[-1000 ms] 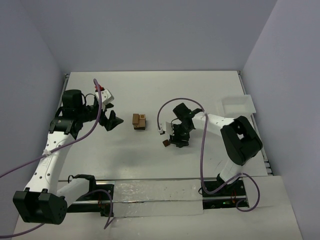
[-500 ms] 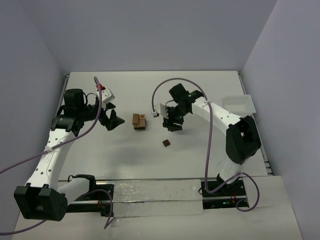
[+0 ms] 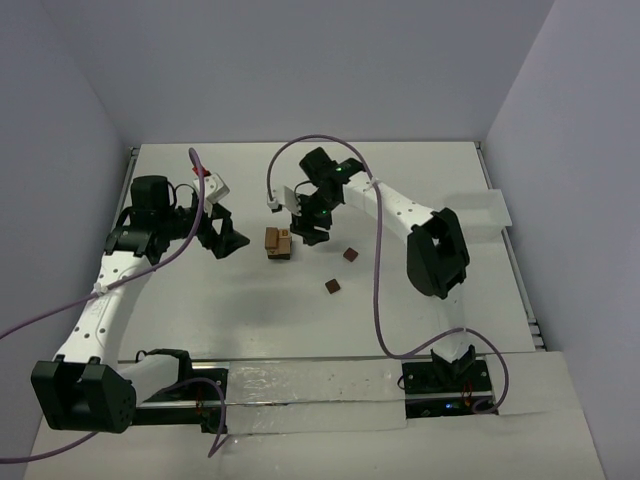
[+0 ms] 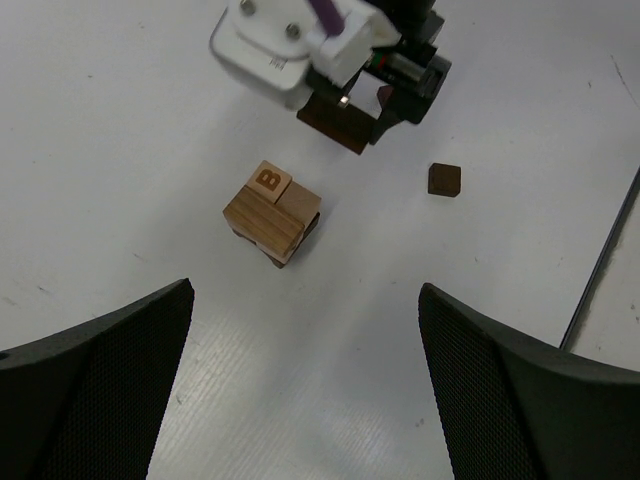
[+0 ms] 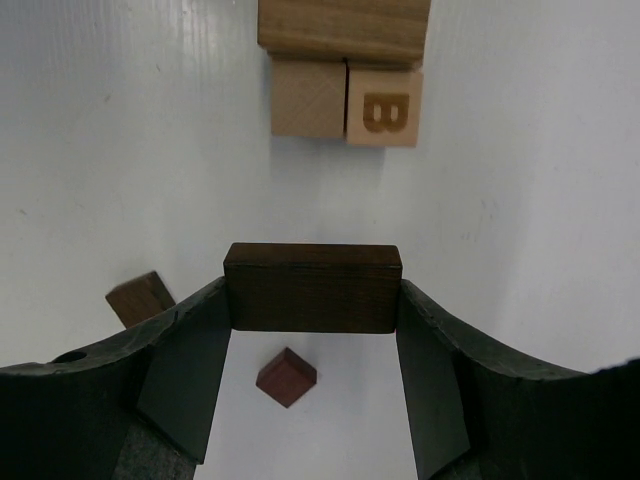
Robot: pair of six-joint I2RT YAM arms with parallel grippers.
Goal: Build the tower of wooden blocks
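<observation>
- A white table [image 3: 400, 320] boxed in by plain pale lilac walls [image 3: 300, 70]; a white tray [image 3: 478, 210] lies at the 3 o'clock edge, well apart from the work
- The wood block tower [image 3: 278, 243] stands near the table's middle; in my right wrist view its top shows a long tan block [image 5: 343, 28] with two tan cubes touching its near side
- My right gripper [image 3: 308, 230] is clamped on a dark brown block [image 5: 312, 288], pinched by its short ends and held level, with the tower at its 12 o'clock and apart from it
- My left gripper [image 3: 222, 240] hangs at the tower's 9 o'clock, jaws wide apart, holding nothing
- I judge the step in hand is laying this bar on the stack: travel toward 12 o'clock, keep its long side parallel to the tan block, lower slowly, and let go only once it rests; a sideways nudge would likely scatter so light a pile
- A reddish-brown cube [image 5: 286, 377] at the bar's 6 o'clock and a brown piece [image 5: 140, 298] at its 8 o'clock lie loose on the table
- The only writing I can read is a "B" on the lettered cube [image 5: 384, 112]
</observation>
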